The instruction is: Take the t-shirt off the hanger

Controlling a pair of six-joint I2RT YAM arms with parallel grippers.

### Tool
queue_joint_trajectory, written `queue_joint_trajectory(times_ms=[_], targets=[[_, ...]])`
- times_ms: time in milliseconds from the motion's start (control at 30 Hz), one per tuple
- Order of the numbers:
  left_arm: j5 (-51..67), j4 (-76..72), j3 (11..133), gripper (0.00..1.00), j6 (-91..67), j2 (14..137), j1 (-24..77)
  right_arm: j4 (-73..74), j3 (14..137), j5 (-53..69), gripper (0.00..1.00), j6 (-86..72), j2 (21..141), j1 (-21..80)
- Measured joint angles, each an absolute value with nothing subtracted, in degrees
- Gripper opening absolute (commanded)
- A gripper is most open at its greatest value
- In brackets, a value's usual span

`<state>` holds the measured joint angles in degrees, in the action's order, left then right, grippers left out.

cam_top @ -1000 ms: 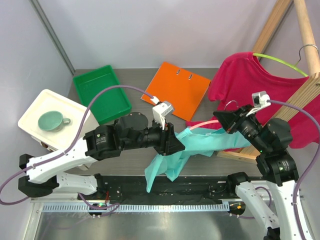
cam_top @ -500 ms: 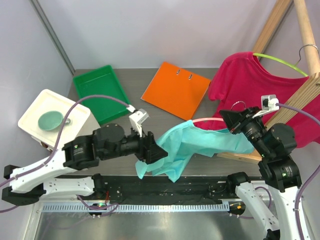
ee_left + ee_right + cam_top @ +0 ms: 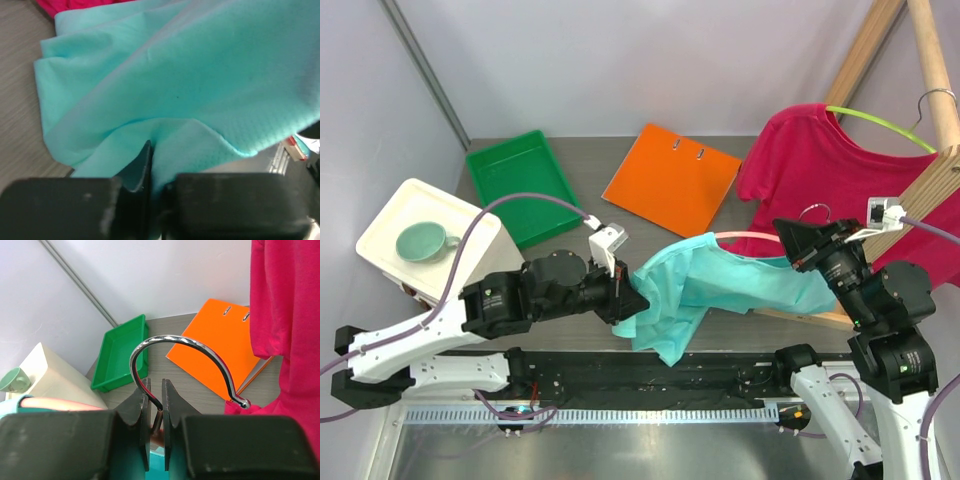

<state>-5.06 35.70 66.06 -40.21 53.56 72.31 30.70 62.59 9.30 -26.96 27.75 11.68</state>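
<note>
The teal t-shirt (image 3: 720,285) hangs on a pink hanger (image 3: 750,237) between my two arms. My right gripper (image 3: 798,250) is shut on the stem of the hanger's metal hook (image 3: 180,342), as the right wrist view shows at the gripper (image 3: 156,390). A bit of the pink hanger (image 3: 55,403) shows at lower left there. My left gripper (image 3: 635,298) is at the shirt's left edge. In the left wrist view the gripper (image 3: 152,150) is shut on a fold of the t-shirt (image 3: 200,75), which fills most of that view.
A red t-shirt (image 3: 840,170) on a green hanger (image 3: 880,125) hangs from the wooden rack (image 3: 920,190) at the right. An orange folder (image 3: 672,178) and a green tray (image 3: 523,185) lie at the back. At the left, a white box (image 3: 470,215) holds a green cup (image 3: 420,240).
My left gripper let go of the shirt, drew back to the left, and has shut again on the fabric. My right gripper has carried the hanger to the right.
</note>
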Motion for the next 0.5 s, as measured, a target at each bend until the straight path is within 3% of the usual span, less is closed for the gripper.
queue_joint_trajectory(times_ms=[500], targets=[[-16.8, 38.4, 66.1, 0.0, -42.1, 40.5, 72.4, 34.8, 62.8, 0.8, 0.01, -29.6, 25.5, 11.8]])
